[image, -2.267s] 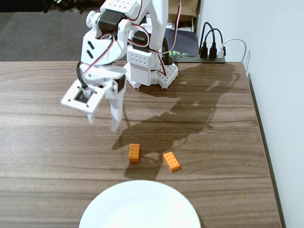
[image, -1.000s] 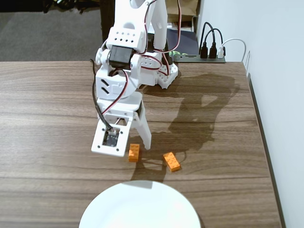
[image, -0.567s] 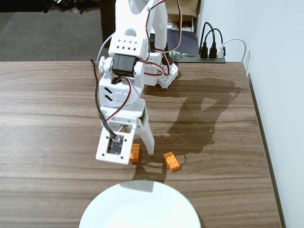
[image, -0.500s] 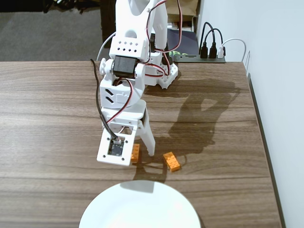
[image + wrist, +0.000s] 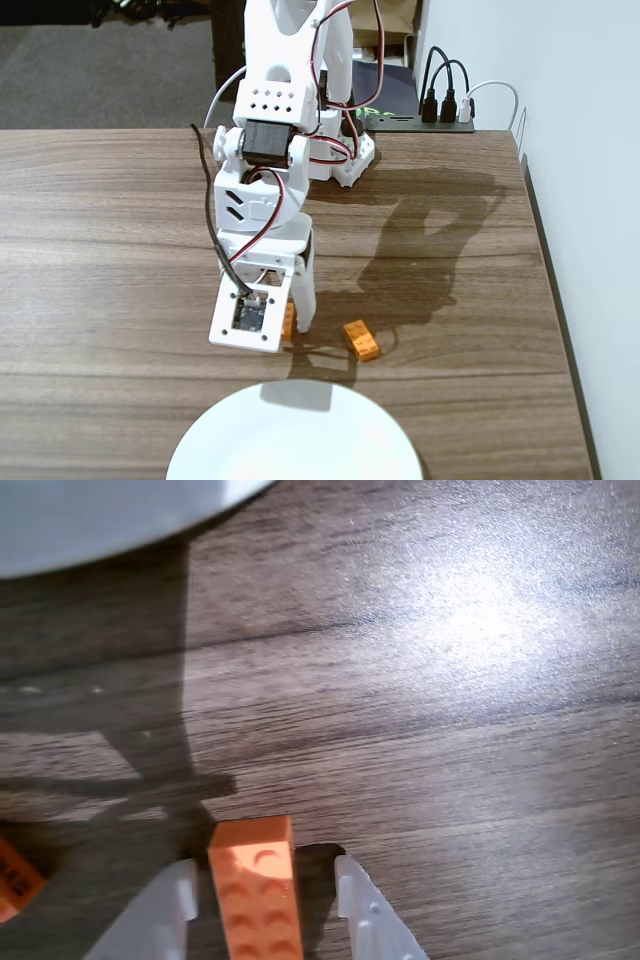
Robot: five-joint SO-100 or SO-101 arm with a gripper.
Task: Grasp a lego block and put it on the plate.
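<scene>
Your gripper [image 5: 262,898] stands low over the wooden bench [image 5: 100,250] with its fingers apart, one on each side of the lego block [image 5: 255,890]; in the wrist view a thin gap shows on the left of the brick and a wider one on the right, so nothing is clamped yet; the brick lies studs up on the bench, lengthwise between the fingers. In the fixed view only a sliver of that brick [image 5: 288,322] shows beside the gripper; a second orange brick [image 5: 361,340] lies just to its right, apart from it; the white plate [image 5: 295,435] sits near the lower edge, close in front of the gripper. Your main risk, I judge, is the uneven gap; if you close from here, the nearer finger may meet the brick first and push or twist it sideways, leaving a skewed hold that could slip on the lift; lifting before the fingers bite would leave it on the bench; a sideways swing could also nudge the second brick.
</scene>
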